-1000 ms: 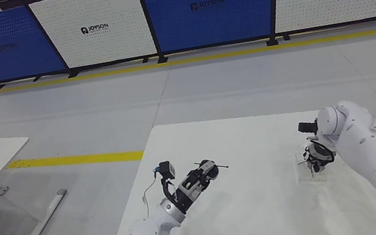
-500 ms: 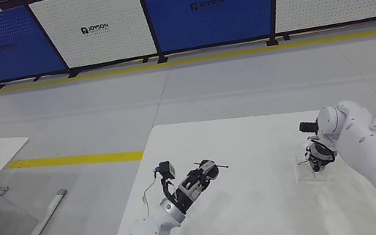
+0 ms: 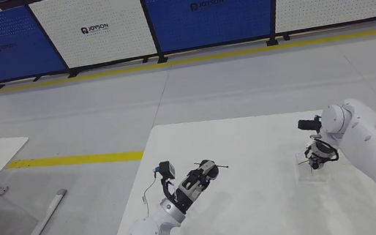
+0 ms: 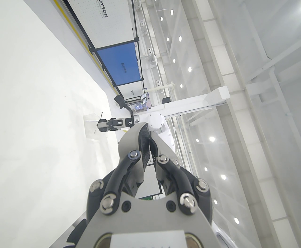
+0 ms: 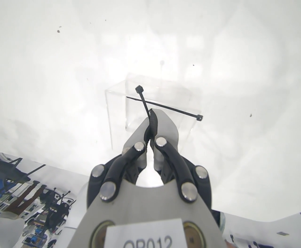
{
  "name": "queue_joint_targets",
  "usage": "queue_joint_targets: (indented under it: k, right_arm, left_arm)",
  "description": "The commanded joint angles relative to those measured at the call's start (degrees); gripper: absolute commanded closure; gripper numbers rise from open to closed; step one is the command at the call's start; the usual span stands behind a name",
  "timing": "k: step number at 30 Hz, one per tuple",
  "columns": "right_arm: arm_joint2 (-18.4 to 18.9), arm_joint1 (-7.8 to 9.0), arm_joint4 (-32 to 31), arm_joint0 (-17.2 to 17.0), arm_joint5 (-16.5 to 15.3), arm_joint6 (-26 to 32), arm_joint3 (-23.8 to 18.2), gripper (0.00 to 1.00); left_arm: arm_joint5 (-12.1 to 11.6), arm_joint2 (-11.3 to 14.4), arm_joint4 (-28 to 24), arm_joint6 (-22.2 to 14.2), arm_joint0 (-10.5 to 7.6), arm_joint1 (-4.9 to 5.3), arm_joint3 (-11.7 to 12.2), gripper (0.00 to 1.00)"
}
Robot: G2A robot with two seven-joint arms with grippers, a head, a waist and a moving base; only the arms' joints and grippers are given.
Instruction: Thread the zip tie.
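the right gripper (image 5: pixel 151 116) hangs over a clear box (image 5: pixel 116 117) that stands near the table's (image 3: pixel 250 137) right edge, about midway along it. its fingers are pinched tight on a black tie (image 5: pixel 144 99). the tie's head end sticks out past the fingertips, above the box's top. a second tie (image 5: pixel 169 108) lies across the top of the box, and the two cross just beyond the fingertips. whether they touch i cannot tell. the left gripper (image 4: pixel 146 141) is up off the table near its left edge, about midway along it, well apart from the box. its fingers are pressed together, and i cannot tell whether anything sits between them.
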Motion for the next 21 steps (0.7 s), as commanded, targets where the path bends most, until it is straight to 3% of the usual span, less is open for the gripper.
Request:
queue_joint_targets:
  k: [1,9,13,21]
  right_arm:
    - [0.00,0.09,-0.25,-0.20,0.38,0.60,-0.37,1.00]
    - [0.00,0.25,-1.26,-0.88,2.38,2.16,-1.82,1.00]
    - [0.13,0.33,-1.51,-0.96,2.60,2.49,-2.07,0.89]
    - [0.42,0.42,-1.84,-1.13,2.74,2.76,-2.28,0.88]
  left_arm:
    - [0.00,0.00,0.00,0.00,0.00,0.00,0.00,1.00]
    - [0.00,0.00,0.00,0.00,0.00,0.00,0.00,1.00]
    - [0.00,0.00,0.00,0.00,0.00,0.00,0.00,1.00]
    - [0.00,0.00,0.00,0.00,0.00,0.00,0.00,1.00]
